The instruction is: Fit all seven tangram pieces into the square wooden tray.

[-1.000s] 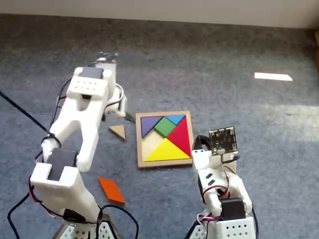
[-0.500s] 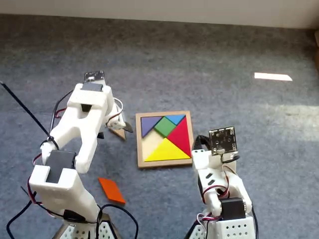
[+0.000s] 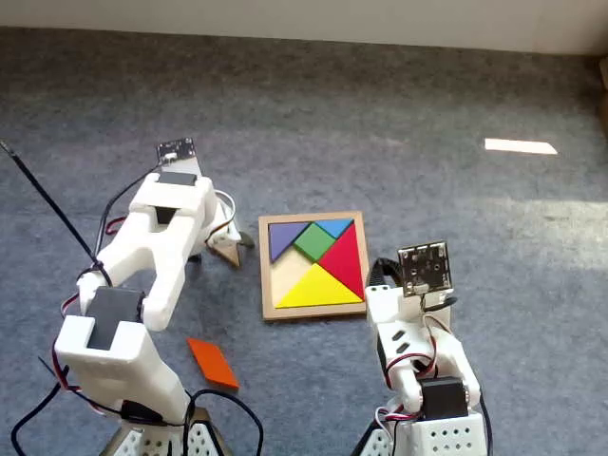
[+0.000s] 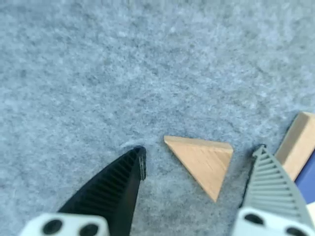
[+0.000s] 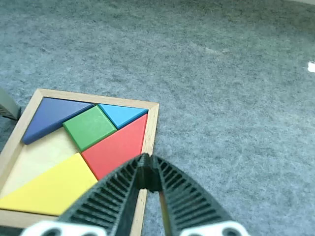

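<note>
Left claw [image 4: 200, 150] open, straddling wooden triangle [image 4: 205, 161] flat on surface, just beside tray [image 3: 313, 312]. Triangle likely light, stiff, thin, smooth; best pinched low across opposite edges. Orange piece [image 3: 213, 363] well apart. Right claw [image 5: 147, 172] closed, empty, above tray edge

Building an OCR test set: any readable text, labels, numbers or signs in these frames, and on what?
No text can be read in any view.
Right arm's circuit board: markings too small to read.
Left arm's circuit board: markings too small to read.
Tangram pieces, loose wooden triangle and wooden tray: no print visible.
</note>
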Tool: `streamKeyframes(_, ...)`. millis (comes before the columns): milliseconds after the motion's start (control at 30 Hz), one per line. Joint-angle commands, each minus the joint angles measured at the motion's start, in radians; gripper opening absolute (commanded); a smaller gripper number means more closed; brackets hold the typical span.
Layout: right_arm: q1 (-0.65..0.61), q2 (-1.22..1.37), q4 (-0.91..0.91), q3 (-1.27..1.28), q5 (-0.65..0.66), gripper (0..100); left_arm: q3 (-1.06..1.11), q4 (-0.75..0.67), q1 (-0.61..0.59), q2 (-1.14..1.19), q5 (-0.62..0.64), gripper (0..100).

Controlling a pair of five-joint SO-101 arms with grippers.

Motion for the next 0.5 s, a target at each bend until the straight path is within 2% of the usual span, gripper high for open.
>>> streamKeyframes(0, 0.005, -0.008, -0.025, 0.102, -0.005, 2.0, -0.008, -0.026, -0.012, -0.051, 0.011, 31)
streamKeyframes(200, 0.005, -0.008, -0.025, 0.102, -0.005, 2.0, -0.090, -0.017, -0.010, 0.042, -0.048, 21)
streamKeyframes(467, 0.005, -0.008, -0.025, 0.102, -0.005, 2.0, -0.272, 0.143, -0.010, 0.177, -0.051, 20)
